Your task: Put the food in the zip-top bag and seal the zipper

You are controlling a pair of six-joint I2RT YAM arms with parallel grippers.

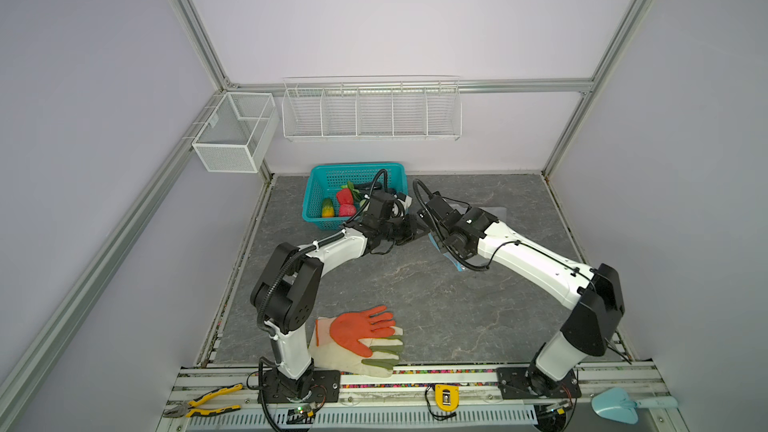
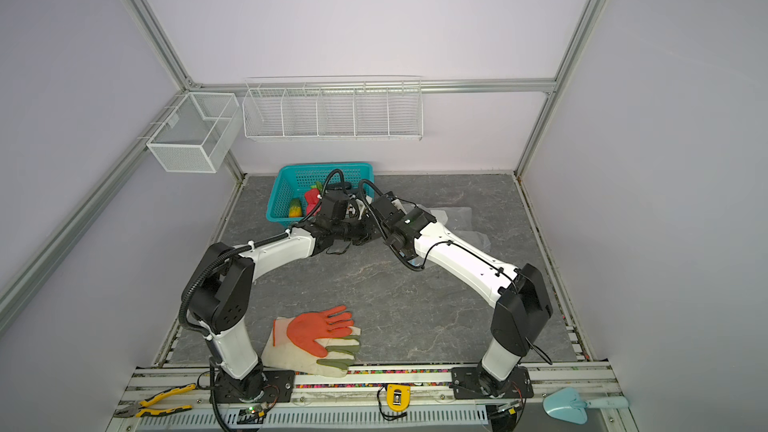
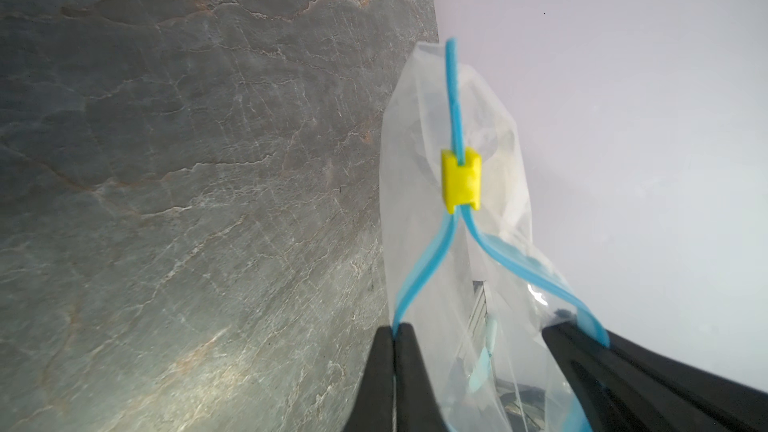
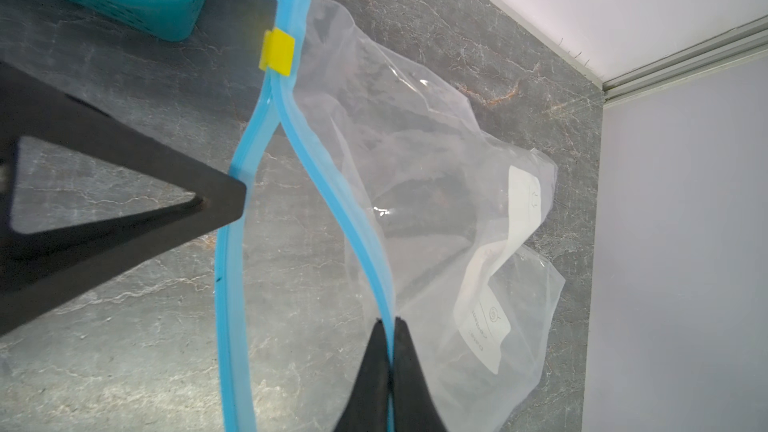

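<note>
Opening step: left hand, right hand each pinch zipper lip, zip-top bag parted. Next: free one hand, fetch food.

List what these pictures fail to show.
- Both top views: the left arm covers part of the basket, so the food cannot be counted.
- Both top views: the right arm hides most of the zip-top bag.
- Right wrist view: the zipper runs off the picture's edge; one end is unseen.

You have one zip-top bag, one teal basket, two gloves and at least three food pieces.
</note>
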